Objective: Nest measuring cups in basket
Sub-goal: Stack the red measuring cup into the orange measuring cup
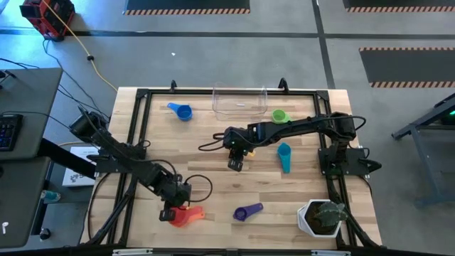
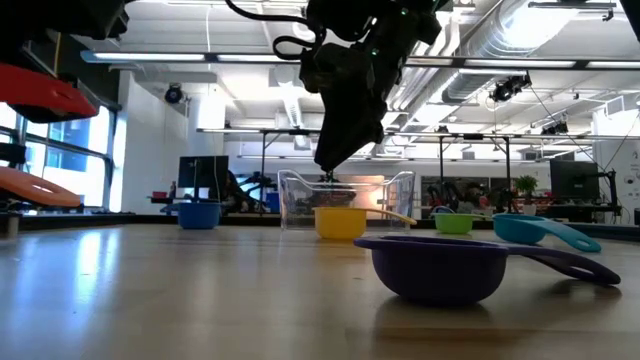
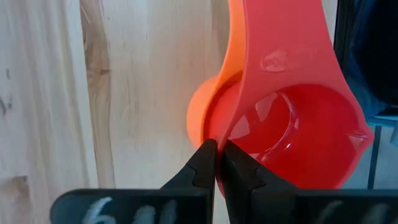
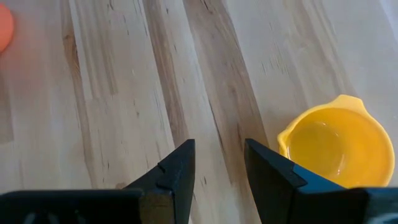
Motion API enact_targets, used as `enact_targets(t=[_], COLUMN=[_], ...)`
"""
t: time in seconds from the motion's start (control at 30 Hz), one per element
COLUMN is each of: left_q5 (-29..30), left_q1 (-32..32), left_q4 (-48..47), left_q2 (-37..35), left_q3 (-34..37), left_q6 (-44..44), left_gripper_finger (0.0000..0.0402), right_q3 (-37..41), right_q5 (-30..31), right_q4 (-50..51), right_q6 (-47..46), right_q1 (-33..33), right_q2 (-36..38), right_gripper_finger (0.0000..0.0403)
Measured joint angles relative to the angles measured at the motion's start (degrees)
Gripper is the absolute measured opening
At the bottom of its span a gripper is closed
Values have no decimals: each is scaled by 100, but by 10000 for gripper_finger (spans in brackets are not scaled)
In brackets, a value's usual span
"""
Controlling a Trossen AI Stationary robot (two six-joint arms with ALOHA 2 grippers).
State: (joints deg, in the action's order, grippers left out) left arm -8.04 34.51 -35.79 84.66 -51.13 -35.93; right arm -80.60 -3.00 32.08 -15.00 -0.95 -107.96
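Right fingers (image 4: pixel 217 171) parted beside yellow cup (image 4: pixel 334 142).

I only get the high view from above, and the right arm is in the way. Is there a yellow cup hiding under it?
Observer: Yes. The right wrist view shows a yellow measuring cup upright on the table, just beside the right gripper, not between its fingers.
Operator: Is that gripper open?
Observer: It is open and holds nothing.
Operator: What about the left one, by the red cup?
Observer: The left gripper is pinched shut on the rim of the red cup, which is held above an orange cup.
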Motion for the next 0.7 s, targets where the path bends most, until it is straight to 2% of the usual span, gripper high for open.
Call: enact_targets(t=[0.3,0.53,0.7], left_q5=[0,9,97], left_q1=[-3,-3,-88], left_q4=[-34,-28,-30], left_q2=[14,14,12], left_q3=[2,2,2], left_q6=[14,445,322], left_gripper_finger=[10,43,60], right_q3=[0,0,0], right_q5=[2,2,2], right_q4=[-16,-16,-17], right_q6=[2,2,2], right_q1=[0,0,0], right_q2=[0,0,0], right_gripper_finger=[129,129,129])
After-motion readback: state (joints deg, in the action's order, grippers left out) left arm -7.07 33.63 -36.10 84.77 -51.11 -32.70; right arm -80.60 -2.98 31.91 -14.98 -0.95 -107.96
